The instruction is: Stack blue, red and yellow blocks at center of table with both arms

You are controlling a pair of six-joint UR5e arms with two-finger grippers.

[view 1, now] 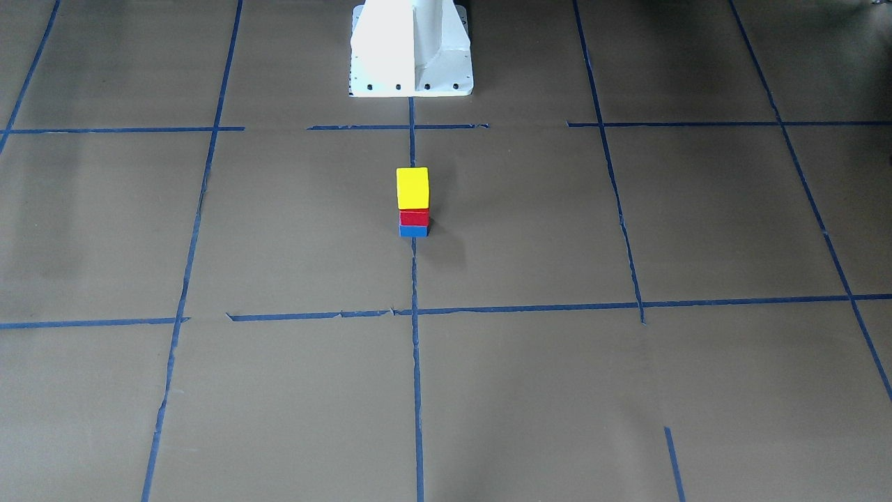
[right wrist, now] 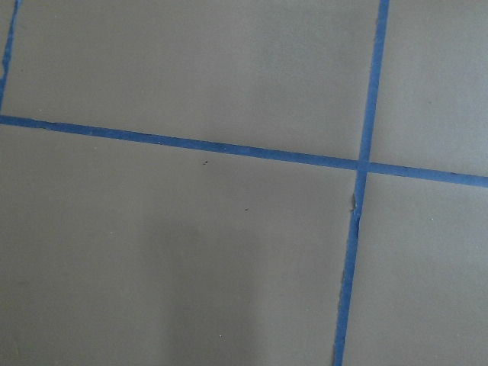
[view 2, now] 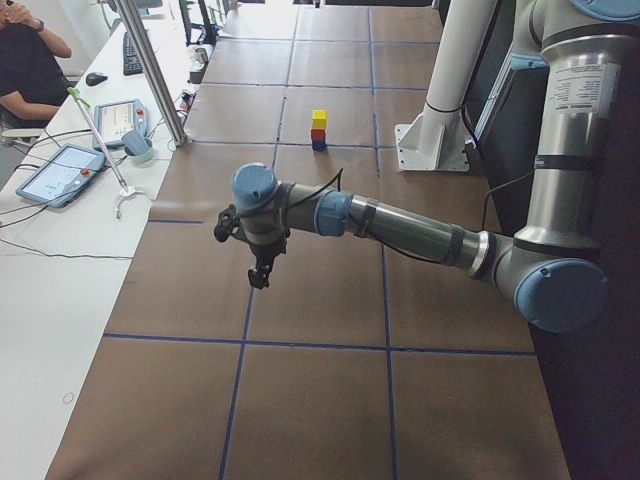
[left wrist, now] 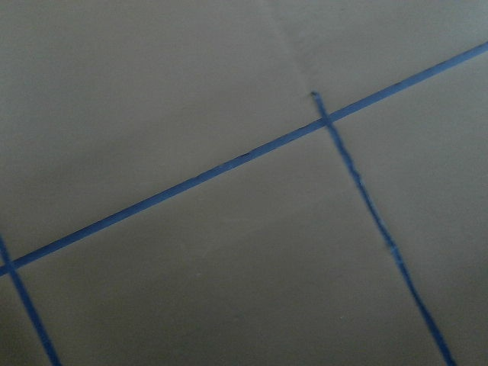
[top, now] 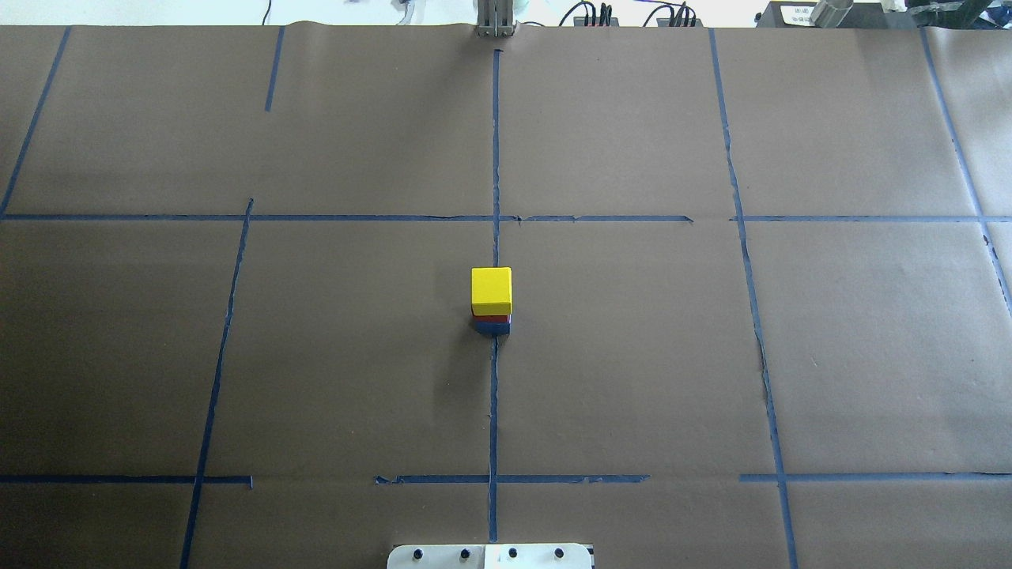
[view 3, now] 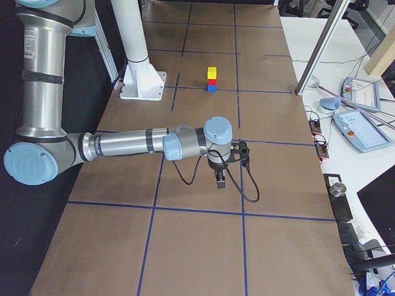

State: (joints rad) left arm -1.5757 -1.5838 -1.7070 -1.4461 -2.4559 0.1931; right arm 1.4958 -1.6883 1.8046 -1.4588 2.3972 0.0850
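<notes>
We see the yellow block (view 1: 412,187) resting on the red block (view 1: 414,217), which sits on the blue block (view 1: 413,231) at the table's (view 1: 209,230) centre. The left gripper (view 2: 260,277) and right gripper (view 3: 220,181) hang well apart from the stack; we cannot tell how wide either stands.

You are finding no legible text, a faint logo mark showing on the right arm's blue joint cap (view 3: 28,163), unreadable, tablet screens (view 3: 363,131) blurring.
</notes>
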